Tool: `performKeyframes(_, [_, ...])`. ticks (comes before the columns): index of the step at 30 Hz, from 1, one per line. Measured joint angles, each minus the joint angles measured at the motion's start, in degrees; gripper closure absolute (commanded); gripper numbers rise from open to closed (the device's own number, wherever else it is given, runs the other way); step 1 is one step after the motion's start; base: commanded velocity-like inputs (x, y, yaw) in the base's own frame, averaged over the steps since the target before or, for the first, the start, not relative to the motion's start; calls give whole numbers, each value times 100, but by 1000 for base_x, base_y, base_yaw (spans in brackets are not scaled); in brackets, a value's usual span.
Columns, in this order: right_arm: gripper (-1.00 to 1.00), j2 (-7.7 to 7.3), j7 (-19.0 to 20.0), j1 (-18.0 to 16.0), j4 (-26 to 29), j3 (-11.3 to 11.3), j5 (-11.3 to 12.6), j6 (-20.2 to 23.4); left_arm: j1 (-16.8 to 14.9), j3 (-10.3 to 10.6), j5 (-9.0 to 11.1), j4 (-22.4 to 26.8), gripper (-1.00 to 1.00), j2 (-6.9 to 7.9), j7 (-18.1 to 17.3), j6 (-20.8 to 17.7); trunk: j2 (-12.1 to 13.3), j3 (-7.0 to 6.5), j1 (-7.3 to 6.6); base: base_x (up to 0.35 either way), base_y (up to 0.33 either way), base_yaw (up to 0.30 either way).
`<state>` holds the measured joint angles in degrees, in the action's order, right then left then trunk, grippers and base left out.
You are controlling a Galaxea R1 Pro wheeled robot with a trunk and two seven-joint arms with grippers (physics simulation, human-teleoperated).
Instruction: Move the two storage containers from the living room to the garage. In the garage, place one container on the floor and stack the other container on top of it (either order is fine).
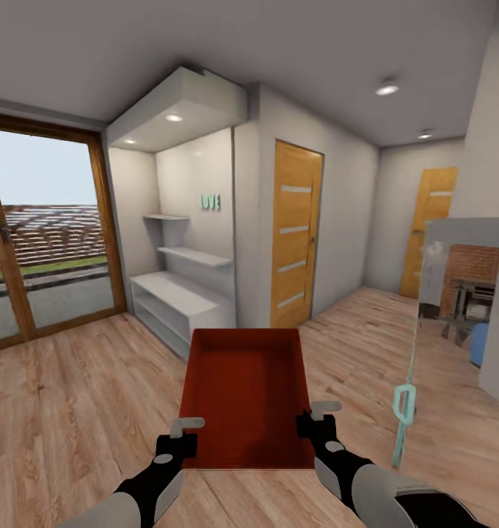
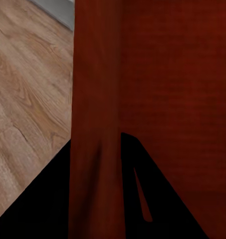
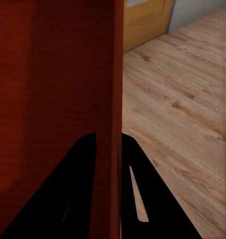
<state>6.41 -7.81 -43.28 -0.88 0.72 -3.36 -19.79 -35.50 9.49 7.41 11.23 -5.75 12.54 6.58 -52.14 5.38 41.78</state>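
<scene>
A plain red-orange rectangular open-top storage container [image 1: 248, 396] sits low in the centre of the head view, carried in front of the robot above a light wood-plank floor [image 1: 73, 381]. The left gripper [image 1: 185, 434] clamps the container's left wall at lower left; in the left wrist view its two black fingers [image 2: 48, 199] straddle that red wall [image 2: 95, 124], one on each side. The right gripper [image 1: 317, 418] pinches the right wall the same way, and the right wrist view shows its dark fingers [image 3: 75, 194] closed on the thin red wall [image 3: 113, 99]. Beyond the container, mid-frame left, stands a white shelving alcove [image 1: 180, 286] with small teal letters [image 1: 210, 202]. A wooden door with pale stripes [image 1: 295, 233] is at centre, a second like door [image 1: 430, 227] at the far right, and a large wood-framed glass door [image 1: 44, 235] at the left edge.
</scene>
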Motion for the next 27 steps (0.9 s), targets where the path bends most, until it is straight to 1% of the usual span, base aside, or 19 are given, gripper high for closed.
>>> performKeyframes(5, [100, -3, 2, 0, 0, -11, -13, 2, 0, 1, 2, 0, 100, -3, 4, -2, 0, 0, 0, 321, 16, -251])
performKeyframes(11, [100, -1, 2, 0, 0, -3, -3, 1, -1, 0, 2, -2, 100, -2, 2, 2, 0, 0, 0, 321, 95, -253])
performKeyframes(27, [100, -1, 2, 0, 0, -4, -2, 0, -1, -4, -5, 1, 100, -2, 2, 0, 1, 0, 0, 316, 170, -253])
